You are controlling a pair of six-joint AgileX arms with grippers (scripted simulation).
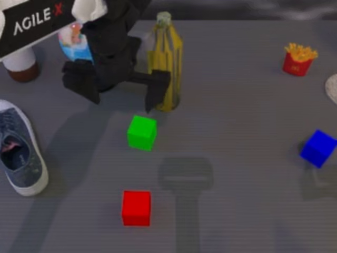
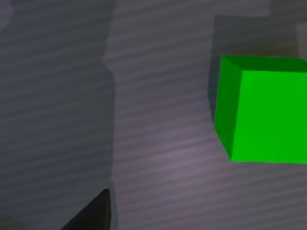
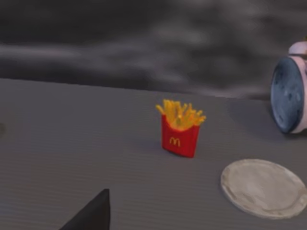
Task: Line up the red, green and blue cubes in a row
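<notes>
Black, blocky fingers [image 1: 81, 79] of the left gripper [image 1: 118, 84] stand spread wide apart with nothing between them, high over the table's far left part in the top view. One finger hangs near a blue-and-white carton [image 1: 73, 45], the other [image 1: 157, 88] overlaps the yellow bottle [image 1: 167, 63] that stands just beside it.

Just in front of the open jaws, toward the near edge and clear of both fingers, sits the green cube [image 1: 142, 132]; the left wrist view shows it [image 2: 264, 110] large and off to one side, resting flat on the table [image 1: 237, 105]. It is matte and plain, turned slightly off square to the table edge; being a cube, it has no long axis. The red cube [image 1: 136, 207] lies nearer the front edge, almost straight below the green one in the top view and well apart from it, its sides nearly square to the table. The blue cube [image 1: 318, 148] sits far off at the right edge, turned markedly so that a corner points forward.

All three rest on a grey, finely ribbed tabletop. A blue denim-look sneaker [image 1: 18, 153] with a white sole lies at the left edge. A red fries carton [image 1: 298, 59] stands at the far right, with a pale round plate [image 3: 263, 188] beside it.

Only a dark finger tip [image 3: 91, 215] of the right gripper shows, in its own wrist view; I cannot tell whether its fingers are open.
</notes>
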